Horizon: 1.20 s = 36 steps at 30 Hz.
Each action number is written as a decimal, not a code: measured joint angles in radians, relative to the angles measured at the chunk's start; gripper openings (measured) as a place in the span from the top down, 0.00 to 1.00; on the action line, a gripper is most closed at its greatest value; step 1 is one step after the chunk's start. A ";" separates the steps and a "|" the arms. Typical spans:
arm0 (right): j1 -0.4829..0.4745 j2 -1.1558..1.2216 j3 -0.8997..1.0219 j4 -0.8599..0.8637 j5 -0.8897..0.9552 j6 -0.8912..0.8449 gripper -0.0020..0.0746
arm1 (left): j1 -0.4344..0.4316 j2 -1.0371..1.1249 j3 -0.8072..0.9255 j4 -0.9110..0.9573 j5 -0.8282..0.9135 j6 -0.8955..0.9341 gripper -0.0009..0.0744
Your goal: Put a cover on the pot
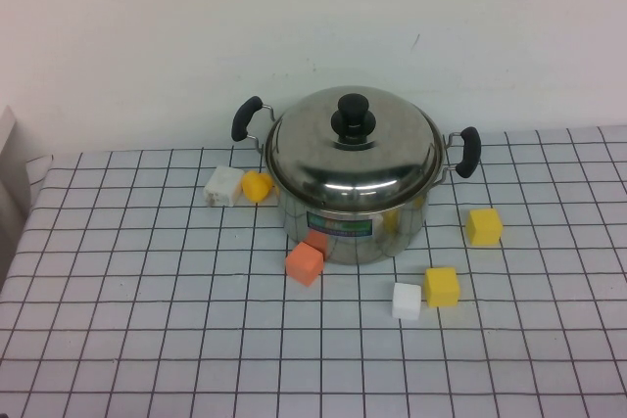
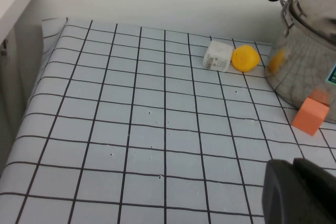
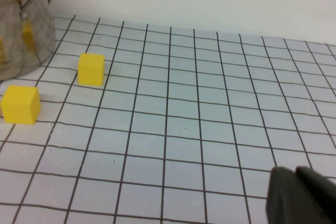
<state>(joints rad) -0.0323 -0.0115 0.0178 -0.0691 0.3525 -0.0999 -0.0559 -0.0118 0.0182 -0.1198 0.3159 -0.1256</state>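
Observation:
The shiny steel pot (image 1: 358, 227) with two black side handles and a green-blue label stands at the middle back of the checked table. A domed steel lid (image 1: 353, 154) with a black knob (image 1: 353, 116) sits on its rim. Neither arm shows in the high view. My left gripper (image 2: 293, 165) is shut and empty, low over the table, well to the left of the pot (image 2: 304, 72). My right gripper (image 3: 295, 172) is shut and empty, low over the table, far to the right of the pot (image 3: 21, 30).
An orange cube (image 1: 305, 263) touches the pot's front left. A white block (image 1: 222, 185) and a yellow piece (image 1: 256, 185) lie at its left. Two yellow cubes (image 1: 483, 226) (image 1: 441, 287) and a white cube (image 1: 407, 301) lie at its front right. A wall runs behind.

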 joint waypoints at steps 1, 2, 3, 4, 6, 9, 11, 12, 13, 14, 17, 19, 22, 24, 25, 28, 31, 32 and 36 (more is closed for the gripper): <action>0.000 0.000 0.000 0.000 0.000 0.000 0.96 | 0.000 0.000 0.000 -0.001 0.000 0.002 0.99; 0.000 0.000 0.000 0.000 0.000 0.000 0.96 | 0.000 0.000 0.000 -0.001 0.000 0.002 0.99; 0.000 0.000 0.000 0.000 0.000 0.000 0.96 | 0.000 0.000 0.000 -0.001 0.000 0.004 0.99; 0.000 0.000 0.000 0.000 0.000 0.000 0.96 | 0.000 0.000 0.000 -0.001 0.000 0.006 0.99; 0.000 0.000 0.000 0.000 0.000 0.000 0.96 | 0.000 0.000 0.000 -0.001 0.000 0.006 0.99; 0.000 0.000 0.000 0.000 0.000 0.000 0.96 | 0.000 0.000 0.000 -0.002 0.000 0.006 0.99; 0.000 0.000 0.000 0.000 0.000 0.000 0.96 | 0.000 0.000 0.000 -0.004 0.000 0.008 0.99; 0.000 0.000 0.000 0.000 0.000 0.000 0.96 | 0.000 0.000 0.000 -0.004 0.000 0.008 0.99; 0.000 0.000 0.000 0.000 0.000 0.000 0.96 | 0.000 0.000 0.000 -0.004 0.000 0.008 0.99; 0.000 0.000 0.000 0.000 0.000 0.000 0.96 | 0.000 0.000 0.000 -0.004 0.000 0.008 0.99; 0.000 0.000 0.000 0.000 0.000 0.000 0.96 | 0.000 0.000 0.000 -0.004 0.000 0.008 0.99; 0.000 0.000 0.000 0.000 0.000 0.000 0.96 | 0.000 0.000 0.000 -0.004 0.000 0.010 0.99; 0.000 0.000 0.000 0.000 0.000 0.000 0.96 | 0.000 0.000 0.000 -0.004 0.002 0.013 0.99; 0.000 0.000 0.000 0.000 0.000 0.000 0.96 | 0.000 0.000 0.000 -0.004 0.002 0.013 0.99; 0.000 0.000 0.000 0.000 0.000 0.000 0.96 | 0.000 0.000 0.000 -0.004 0.002 0.013 0.99; 0.000 0.000 0.000 0.000 0.000 0.000 0.96 | 0.000 0.000 0.000 -0.004 0.002 0.013 0.99; 0.000 0.000 0.000 0.000 0.000 0.000 0.96 | 0.000 0.000 0.000 -0.004 0.002 0.013 0.99; 0.000 0.000 0.000 0.000 0.000 0.000 0.96 | 0.000 0.000 0.000 -0.004 0.002 0.013 0.99; 0.000 0.000 0.000 0.000 0.000 0.000 0.96 | 0.000 0.000 0.000 -0.004 0.002 0.013 0.99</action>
<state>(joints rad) -0.0323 -0.0115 0.0178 -0.0691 0.3525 -0.0999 -0.0559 -0.0118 0.0182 -0.1237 0.3180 -0.1129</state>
